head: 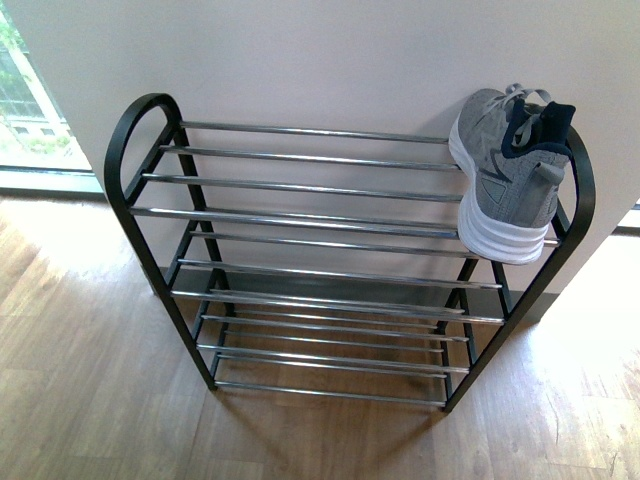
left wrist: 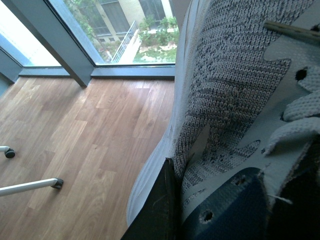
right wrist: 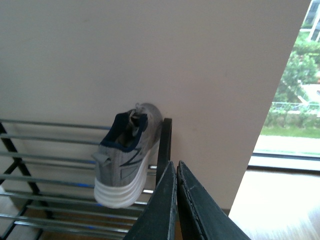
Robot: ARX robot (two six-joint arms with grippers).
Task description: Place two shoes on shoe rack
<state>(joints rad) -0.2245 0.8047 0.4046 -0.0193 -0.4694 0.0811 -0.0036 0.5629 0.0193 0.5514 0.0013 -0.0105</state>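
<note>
Right tool (right wrist: 176,167) clenched, both fingers pressed together w/ nothing between them, well back from the rack's (head: 300,213) right end frame. Left tool (left wrist: 169,172) grasping second shoe (left wrist: 225,100): one dark finger lies against the grey knit side, other finger hidden, navy lining close by, wood floor (left wrist: 75,125) beyond. First shoe (head: 505,175) sits on top tier, far right, just beside black arched frame, toe twd wall, white-soled heel twd front.
</note>
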